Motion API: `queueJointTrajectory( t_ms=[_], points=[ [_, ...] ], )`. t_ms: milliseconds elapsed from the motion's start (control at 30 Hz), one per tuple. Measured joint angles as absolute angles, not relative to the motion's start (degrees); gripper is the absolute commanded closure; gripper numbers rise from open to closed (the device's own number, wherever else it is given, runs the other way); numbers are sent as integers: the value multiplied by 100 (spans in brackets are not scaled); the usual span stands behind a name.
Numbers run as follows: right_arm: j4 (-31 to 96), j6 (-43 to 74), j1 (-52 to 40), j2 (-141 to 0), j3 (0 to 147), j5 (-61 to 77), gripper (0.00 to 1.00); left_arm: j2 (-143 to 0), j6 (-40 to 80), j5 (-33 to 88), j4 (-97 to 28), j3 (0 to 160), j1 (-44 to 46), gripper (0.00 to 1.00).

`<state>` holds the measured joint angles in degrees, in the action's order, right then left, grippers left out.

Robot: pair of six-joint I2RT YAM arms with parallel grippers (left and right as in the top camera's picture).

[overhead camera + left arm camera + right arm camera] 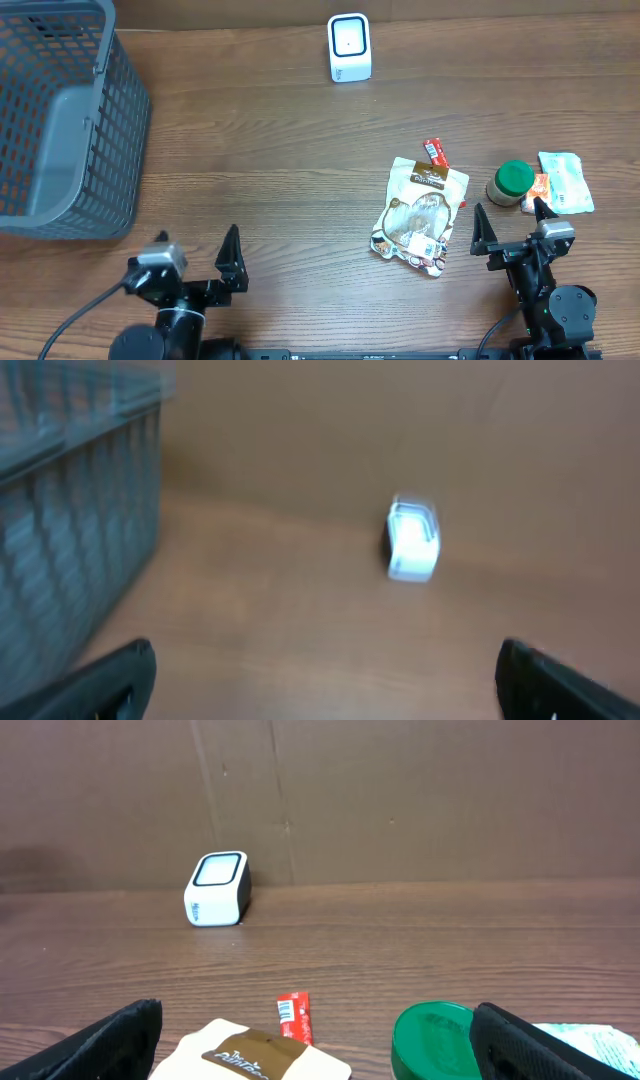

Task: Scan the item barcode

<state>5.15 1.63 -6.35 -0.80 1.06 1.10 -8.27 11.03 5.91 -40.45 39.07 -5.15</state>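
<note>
At your far left, a grey mesh basket (60, 120) sits on the desk (280, 150). Your left pincer (195, 262) hangs at the near edge, fingers spread wide and gripping nothing. Further right, at the far side of the desk, the white scanner (349, 47) stands upright. The snack pouch (420, 215) lies flat right of centre, well apart from the scanner, with a small red sachet (436, 152) just beyond its top edge. Next stands a green-lidded jar (512, 182), with an orange sachet (541, 187) and a white-and-green packet (565, 180) just beside it. Your right pincer (512, 232) hangs near the jar, spread and empty.
</note>
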Motion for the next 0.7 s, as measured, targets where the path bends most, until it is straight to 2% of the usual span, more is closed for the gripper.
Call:
queueJointTrajectory(
  t_ms=[267,433,567,700],
  points=[
    [515,163,-637,-80,106,110,0,-121,1107,572,-718,2818,-259,0],
    [517,163,-635,-80,106,110,0,-95,1111,572,943,2169,-259,0],
    [517,163,-635,-80,106,113,0,-91,1129,574,1981,1599,-259,0],
    [517,154,-635,-80,106,113,0,-91,1153,574,2495,1105,-259,0]
  ],
)
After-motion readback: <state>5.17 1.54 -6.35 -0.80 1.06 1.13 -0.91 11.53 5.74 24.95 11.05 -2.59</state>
